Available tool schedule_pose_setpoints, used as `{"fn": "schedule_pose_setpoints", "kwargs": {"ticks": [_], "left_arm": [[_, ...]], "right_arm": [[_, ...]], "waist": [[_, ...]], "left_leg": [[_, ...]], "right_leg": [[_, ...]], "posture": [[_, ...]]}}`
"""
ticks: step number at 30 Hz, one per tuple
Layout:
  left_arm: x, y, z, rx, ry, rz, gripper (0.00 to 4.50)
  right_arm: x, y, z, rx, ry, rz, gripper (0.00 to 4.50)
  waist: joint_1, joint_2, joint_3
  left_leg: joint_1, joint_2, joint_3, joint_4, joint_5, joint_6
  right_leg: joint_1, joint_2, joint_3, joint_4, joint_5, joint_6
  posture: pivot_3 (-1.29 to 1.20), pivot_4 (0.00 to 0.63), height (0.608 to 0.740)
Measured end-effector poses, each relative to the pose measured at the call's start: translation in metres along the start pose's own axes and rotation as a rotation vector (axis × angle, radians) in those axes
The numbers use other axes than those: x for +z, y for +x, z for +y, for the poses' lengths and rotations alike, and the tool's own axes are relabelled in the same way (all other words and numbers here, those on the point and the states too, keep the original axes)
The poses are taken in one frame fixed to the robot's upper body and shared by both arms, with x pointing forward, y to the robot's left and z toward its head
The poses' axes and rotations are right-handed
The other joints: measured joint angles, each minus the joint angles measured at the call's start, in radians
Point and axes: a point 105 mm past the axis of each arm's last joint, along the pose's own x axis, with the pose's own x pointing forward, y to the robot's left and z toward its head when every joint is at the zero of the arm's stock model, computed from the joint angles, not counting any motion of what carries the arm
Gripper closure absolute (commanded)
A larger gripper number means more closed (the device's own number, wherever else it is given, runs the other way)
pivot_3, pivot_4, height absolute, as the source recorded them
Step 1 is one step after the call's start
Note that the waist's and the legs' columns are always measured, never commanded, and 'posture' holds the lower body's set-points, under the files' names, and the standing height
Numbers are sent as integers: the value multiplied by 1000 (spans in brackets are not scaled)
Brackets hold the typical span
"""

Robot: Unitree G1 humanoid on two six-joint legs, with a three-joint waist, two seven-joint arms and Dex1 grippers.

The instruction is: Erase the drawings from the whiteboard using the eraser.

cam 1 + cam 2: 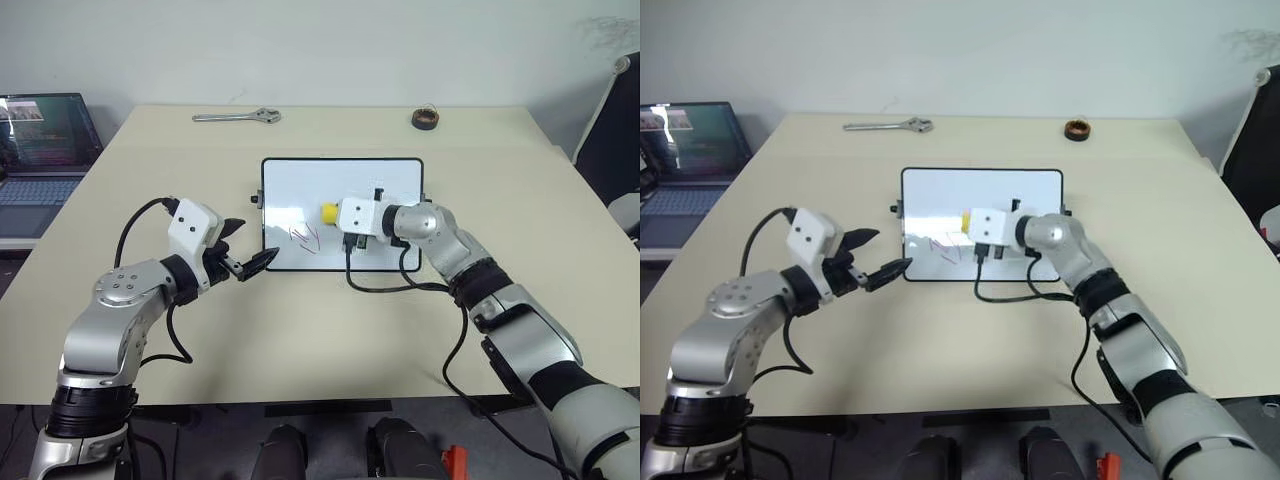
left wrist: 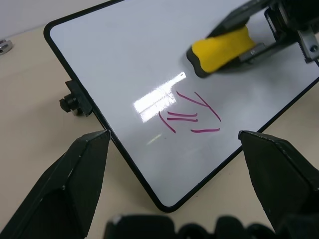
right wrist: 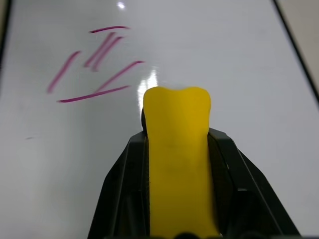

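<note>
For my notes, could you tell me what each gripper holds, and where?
Right gripper clamps the eraser by its long sides; left gripper is open, holding nothing.

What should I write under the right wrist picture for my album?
Right gripper holds the yellow eraser beside pink drawings on the whiteboard.

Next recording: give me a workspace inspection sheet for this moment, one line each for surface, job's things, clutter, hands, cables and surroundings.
Surface: beige table, whiteboard propped up at a tilt mid-table.
Job's things: whiteboard mostly clean; one cluster of red-pink drawings remains near its front left corner. Eraser is over the board beside the drawings; contact cannot be judged.
Clutter: wrench and a dark round roll at the far edge.
Hands: right hand shut on the eraser; left hand open at the board's front left corner, holding nothing.
Cables: black cable loops from the right wrist across the board's front edge.
Surroundings: laptop off the table's left; chair at right.
</note>
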Motion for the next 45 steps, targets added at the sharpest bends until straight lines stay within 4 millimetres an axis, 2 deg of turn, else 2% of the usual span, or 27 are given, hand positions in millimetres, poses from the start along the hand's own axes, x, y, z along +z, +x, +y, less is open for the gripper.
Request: {"fn": "schedule_pose_setpoints", "kwargs": {"ticks": [2, 6, 8, 11, 16, 20, 22, 24, 28, 31, 33, 39, 45], "left_arm": [[-1, 0, 0, 0, -1, 2, 0], [-4, -1, -1, -1, -7, 10, 0], [-10, -4, -2, -1, -16, 28, 0], [-19, -7, -1, 5, -29, 54, 0], [-18, -8, 0, 12, -28, 52, 0], [-18, -8, 0, 12, -27, 51, 0], [-18, -8, 0, 11, -27, 51, 0], [-18, -9, 1, 15, -28, 53, 0], [-21, -12, 2, 21, -32, 60, 0], [-20, -15, 5, 31, -38, 53, 0], [-22, -22, 9, 45, -39, 56, 0], [-34, -39, 17, 76, -52, 51, 0], [-40, -47, 14, 62, -69, 43, 0]], "right_arm": [[-1, 0, -2, -25, 0, 3, 3326], [-8, -4, -23, -185, 34, 26, 3326], [-13, -11, -23, -174, 41, 29, 3326], [-22, -20, -1, -95, 65, 16, 3326], [-24, -26, 33, -3, 56, 3, 3327], [-19, -28, 44, 15, 101, -14, 3327], [-16, -31, 46, 18, 176, -34, 3327], [-4, -41, 47, 17, 291, -116, 3328], [36, -71, 24, -33, 423, -318, 3329], [50, -91, 10, -91, 461, -377, 3329], [47, -100, 13, -104, 522, -375, 3329], [30, -124, 46, -50, 692, -340, 3329], [28, -133, 63, 25, 704, -296, 3329]], "waist": [[1, 0, 0], [4, 0, 0], [8, 0, 0], [15, -1, -1], [14, -1, -1], [12, -1, 0], [12, -1, 0], [13, -1, 2], [15, 0, 2], [15, 0, 2], [16, 0, 2], [20, 0, 2], [19, 0, 2]], "left_leg": [[0, 0, 0, 0, 0, 0], [-1, 0, 0, 1, 0, 0], [-1, 0, -1, 0, 0, 0], [-1, 0, -1, 0, 0, 0], [0, 0, 0, 0, 0, 0], [-1, 0, 0, 0, 0, 0], [-3, 0, 0, 0, 0, 0], [-7, 1, -2, 0, 0, 0], [-20, 1, -4, 0, 0, 0], [-20, 1, -5, -1, 0, 0], [-20, 1, -5, -1, 0, 0], [-20, 1, -2, -1, 0, 0], [-19, 1, -1, -1, 0, 0]], "right_leg": [[0, 0, 0, 0, 0, 0], [0, 0, 0, 0, 0, 0], [0, 0, 0, -1, 0, 0], [1, 0, -1, -3, 0, 0], [2, 0, 0, -3, -1, 1], [0, 0, 0, -2, -1, 1], [-1, 0, 0, -3, 0, 0], [-4, 0, -1, -3, 0, 0], [-16, -1, -2, -3, 0, 0], [-16, -1, -2, -5, 0, 0], [-16, -1, -2, -6, -1, 0], [-15, -2, -2, -7, -1, 0], [-15, -1, -2, -7, -1, 0]], "posture": [[0, 150, 740], [0, 150, 740], [0, 150, 740], [0, 150, 740], [0, 150, 740], [0, 150, 740], [0, 150, 740], [0, 150, 740], [0, 150, 740], [0, 150, 740], [0, 150, 740], [0, 150, 740], [0, 150, 740]]}}
